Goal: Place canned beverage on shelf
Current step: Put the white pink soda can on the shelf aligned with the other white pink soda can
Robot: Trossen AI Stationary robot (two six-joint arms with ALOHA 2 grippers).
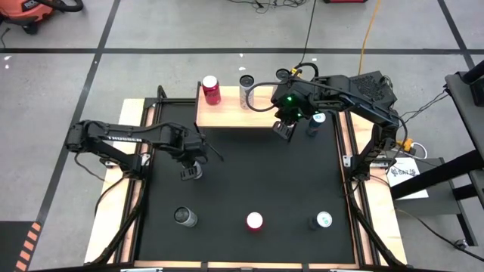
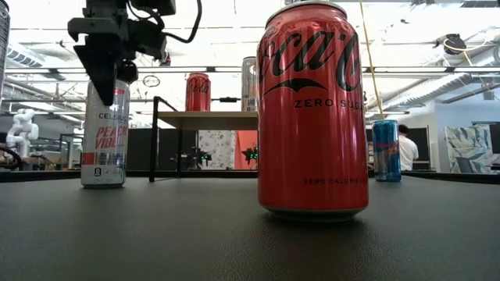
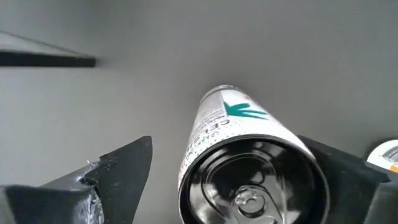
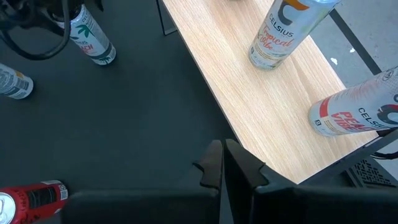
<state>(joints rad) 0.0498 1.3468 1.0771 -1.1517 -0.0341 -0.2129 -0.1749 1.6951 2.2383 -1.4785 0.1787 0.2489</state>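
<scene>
**Left gripper straddles a white Celsius can on the black mat; right gripper hangs closed at the shelf's edge**

In the high view the left gripper (image 1: 192,171) sits left of centre over the black mat with wooden edges (image 1: 249,174), directly above a tall white Celsius can with red and green lettering (image 2: 104,136). The left wrist view shows this can's black top between the two dark fingers (image 3: 118,171), which stand wide apart on either side of it; a gap shows on at least one side, so the can is not clamped. In the low view, at the upper left, the gripper hangs over the can's top while the can stands upright on the mat.

The small shelf with a light natural-wood top on thin black legs (image 1: 227,113) lies at upper centre of the high view. A red cola can (image 1: 211,90) and a slim silver can (image 1: 246,91) stand on it. The right gripper (image 1: 283,131) hovers just off the shelf's right end, its fingers pressed together and holding nothing, as the right wrist view shows.

Along the bottom of the high view stand three more cans on the mat: a dark-topped silver can (image 1: 184,217) at left, a red can (image 1: 255,221) at centre, and a blue can (image 1: 322,221) at right. Another can (image 1: 314,124) stands under the right arm.
</scene>
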